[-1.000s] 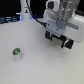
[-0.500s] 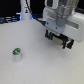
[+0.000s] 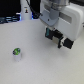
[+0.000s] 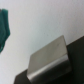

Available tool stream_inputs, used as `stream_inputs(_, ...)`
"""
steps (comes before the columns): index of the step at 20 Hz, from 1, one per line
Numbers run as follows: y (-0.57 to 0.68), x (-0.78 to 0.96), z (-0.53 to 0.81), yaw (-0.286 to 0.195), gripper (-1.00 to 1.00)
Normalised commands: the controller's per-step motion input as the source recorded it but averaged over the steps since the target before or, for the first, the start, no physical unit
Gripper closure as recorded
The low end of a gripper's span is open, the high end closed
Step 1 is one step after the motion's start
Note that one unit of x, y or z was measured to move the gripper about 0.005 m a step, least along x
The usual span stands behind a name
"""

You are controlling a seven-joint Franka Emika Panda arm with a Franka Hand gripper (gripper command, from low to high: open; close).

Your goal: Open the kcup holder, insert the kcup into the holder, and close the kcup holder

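The end effector (image 3: 60,40) hangs at the upper part of the exterior view's right, its white housing above and dark fingers (image 3: 66,44) angled down toward the counter (image 3: 40,65). A small green patch shows on its near side. Whether the jaws are parted or pressed together is too blurred to tell, and nothing can be seen held between them.

Out from there, the white counter stretches bare across the middle of the scene. Well apart from the end effector, toward the exterior view's left, stands the kcup (image 3: 16,53), upright on the counter, pale body with its green lid facing up.

The wrist view is soft and close: a pale grey slab (image 4: 49,60) with dark black surfaces (image 4: 75,52) beside and below it, and a teal-green shape (image 4: 5,27) at one edge. What these are cannot be told for certain.
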Motion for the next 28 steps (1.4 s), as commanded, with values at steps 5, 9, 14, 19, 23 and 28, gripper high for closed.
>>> stream_inputs(5, -0.45, -0.02, 0.13, -0.285, -1.00)
stream_inputs(9, -0.45, -0.06, 0.04, -0.288, -1.00)
stream_inputs(14, -0.49, -0.13, 0.02, -0.274, -1.00)
stream_inputs(19, -0.51, -0.16, 0.02, -0.262, -1.00)
stream_inputs(23, -0.51, -0.30, 0.01, -0.248, -1.00)
stream_inputs(28, -0.52, -0.33, -0.01, -0.242, -1.00)
